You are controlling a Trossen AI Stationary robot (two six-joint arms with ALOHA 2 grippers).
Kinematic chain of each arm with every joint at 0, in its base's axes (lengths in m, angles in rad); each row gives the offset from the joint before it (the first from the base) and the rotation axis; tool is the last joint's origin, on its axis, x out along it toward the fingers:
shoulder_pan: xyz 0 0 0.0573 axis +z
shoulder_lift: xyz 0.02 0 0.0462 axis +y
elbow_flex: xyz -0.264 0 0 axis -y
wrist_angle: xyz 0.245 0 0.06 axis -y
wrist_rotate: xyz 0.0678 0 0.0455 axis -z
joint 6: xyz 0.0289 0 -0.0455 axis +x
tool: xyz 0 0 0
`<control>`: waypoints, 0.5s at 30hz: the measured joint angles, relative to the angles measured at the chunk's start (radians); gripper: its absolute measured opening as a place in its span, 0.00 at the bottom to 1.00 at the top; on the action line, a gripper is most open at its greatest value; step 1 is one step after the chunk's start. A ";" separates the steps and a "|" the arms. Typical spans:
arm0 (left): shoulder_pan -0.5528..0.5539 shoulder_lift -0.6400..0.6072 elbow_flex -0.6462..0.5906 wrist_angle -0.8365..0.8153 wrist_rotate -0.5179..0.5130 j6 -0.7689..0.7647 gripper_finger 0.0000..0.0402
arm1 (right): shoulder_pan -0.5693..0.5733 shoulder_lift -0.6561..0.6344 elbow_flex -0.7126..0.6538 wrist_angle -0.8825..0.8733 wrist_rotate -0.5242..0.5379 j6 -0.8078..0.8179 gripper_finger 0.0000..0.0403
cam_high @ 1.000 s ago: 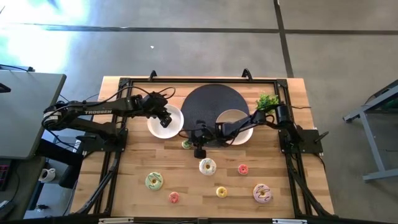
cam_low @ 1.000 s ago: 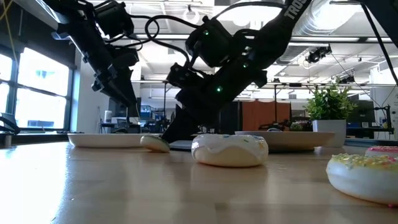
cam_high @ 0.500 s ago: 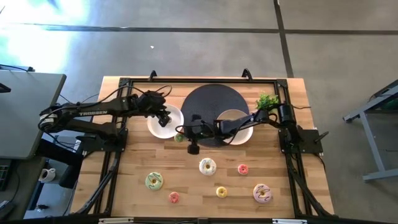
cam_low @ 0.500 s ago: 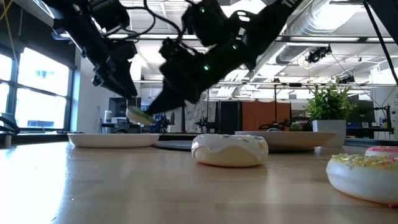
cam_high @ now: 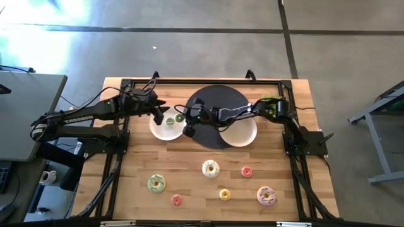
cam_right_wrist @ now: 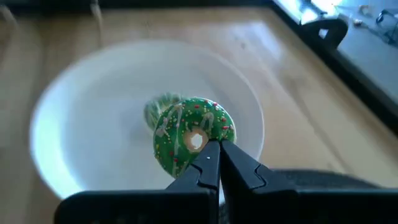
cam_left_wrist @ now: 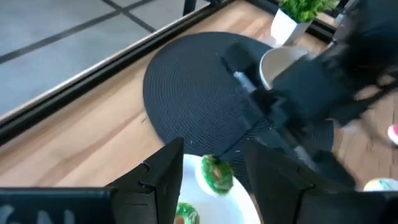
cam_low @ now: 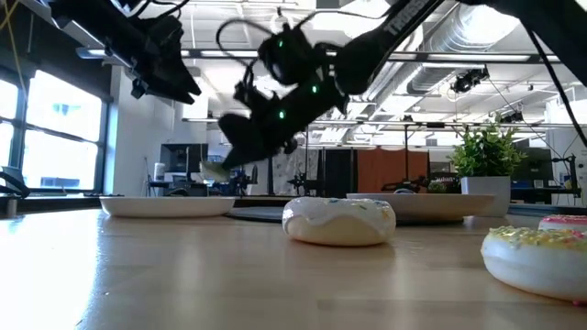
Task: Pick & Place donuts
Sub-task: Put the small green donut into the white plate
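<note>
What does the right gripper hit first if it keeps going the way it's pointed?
Probably the left white plate. The right gripper, shut on a small green donut, aims down at the plate's middle, where another green donut lies just behind; depth is unclear, so that one might come first.

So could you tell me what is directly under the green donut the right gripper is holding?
The white plate, with a second green donut lying on it, partly hidden behind the held green donut in the right gripper.

The right tool (cam_right_wrist: 219, 163) pinches a green donut (cam_right_wrist: 194, 138) above a white plate (cam_right_wrist: 74, 124) — another donut (cam_right_wrist: 158, 106) behind.
</note>
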 joint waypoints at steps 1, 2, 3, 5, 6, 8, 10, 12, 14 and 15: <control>0.000 -0.001 0.001 0.009 0.000 0.000 0.42 | -0.004 0.013 0.000 0.008 -0.005 0.001 0.00; 0.000 0.000 0.001 0.008 0.000 0.000 0.42 | -0.006 0.024 0.000 0.006 -0.002 0.001 0.00; 0.000 0.001 0.001 0.000 0.000 0.000 0.42 | -0.008 0.032 0.000 0.007 0.000 0.001 0.00; 0.000 0.002 0.000 0.002 0.000 0.000 0.42 | -0.011 0.046 0.000 0.010 0.005 0.001 0.00; 0.000 0.002 0.000 0.003 0.001 0.000 0.42 | -0.013 0.050 0.000 0.009 0.004 0.001 0.00; 0.000 0.002 0.000 0.003 0.005 0.000 0.42 | -0.015 0.055 0.000 0.019 -0.005 -0.001 0.02; 0.000 0.003 0.000 0.002 0.005 0.000 0.42 | -0.016 0.055 0.000 0.023 -0.008 -0.004 0.04; 0.000 0.002 0.000 0.003 0.005 0.000 0.42 | -0.016 0.055 0.001 0.026 -0.009 -0.015 0.08; 0.000 0.002 0.000 0.002 0.005 0.000 0.42 | -0.016 0.055 0.001 0.024 -0.012 -0.043 0.12; 0.000 0.002 0.000 0.003 0.005 0.000 0.42 | -0.016 0.055 0.001 0.024 -0.015 -0.052 0.15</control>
